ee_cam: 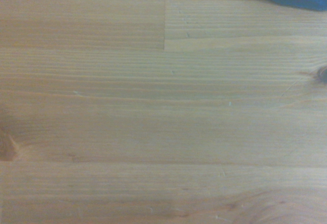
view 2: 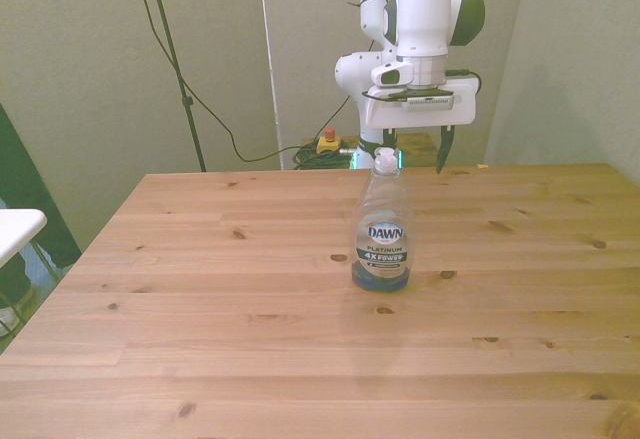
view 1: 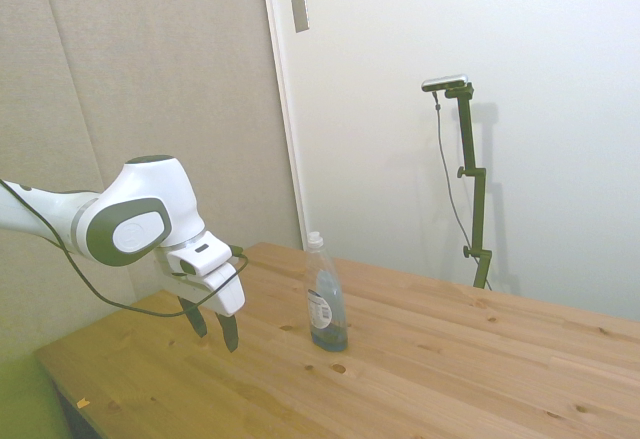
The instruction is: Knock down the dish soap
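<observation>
Front view: tool [view 2: 414, 151] spread wide, seemingly touching nothing, behind upright dish soap [view 2: 383, 225].

Bare table [view 1: 450, 359] lies all around the upright dish soap [view 1: 326, 304], with nothing between it and my open gripper [view 1: 214, 326].

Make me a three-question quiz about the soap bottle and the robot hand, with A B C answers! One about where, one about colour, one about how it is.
1. Where is the dish soap?
A. On the wooden table
B. In the gripper
C. On the floor

2. What colour is its liquid?
A. Red
B. Blue
C. Green

3. How is the bottle?
A. Lying down
B. Standing upright
C. Upside down

Answers:
1 A: its base rests on the wood, apart from the gripper.
2 B: blue fills the lower part.
3 B: the white cap points up in the side view.
</observation>
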`<act>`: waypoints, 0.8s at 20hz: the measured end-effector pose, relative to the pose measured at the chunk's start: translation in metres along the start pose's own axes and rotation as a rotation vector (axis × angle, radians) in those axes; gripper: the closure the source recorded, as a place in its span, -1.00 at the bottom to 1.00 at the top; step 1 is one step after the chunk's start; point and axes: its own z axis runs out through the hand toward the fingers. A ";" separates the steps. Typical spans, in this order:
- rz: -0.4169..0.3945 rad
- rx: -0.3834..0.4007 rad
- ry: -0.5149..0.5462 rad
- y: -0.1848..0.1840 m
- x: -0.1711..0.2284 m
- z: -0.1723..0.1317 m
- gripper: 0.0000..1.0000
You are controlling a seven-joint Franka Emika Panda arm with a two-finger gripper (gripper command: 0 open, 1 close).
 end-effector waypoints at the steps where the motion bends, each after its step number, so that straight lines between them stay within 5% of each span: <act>1: 0.000 0.000 0.000 0.000 0.000 0.000 -1.00; 4: 0.002 0.000 0.001 -0.002 0.002 0.001 -1.00; 5: 0.004 0.005 0.007 -0.004 0.004 -0.001 1.00; 16: 0.052 0.022 0.113 -0.019 0.054 -0.010 1.00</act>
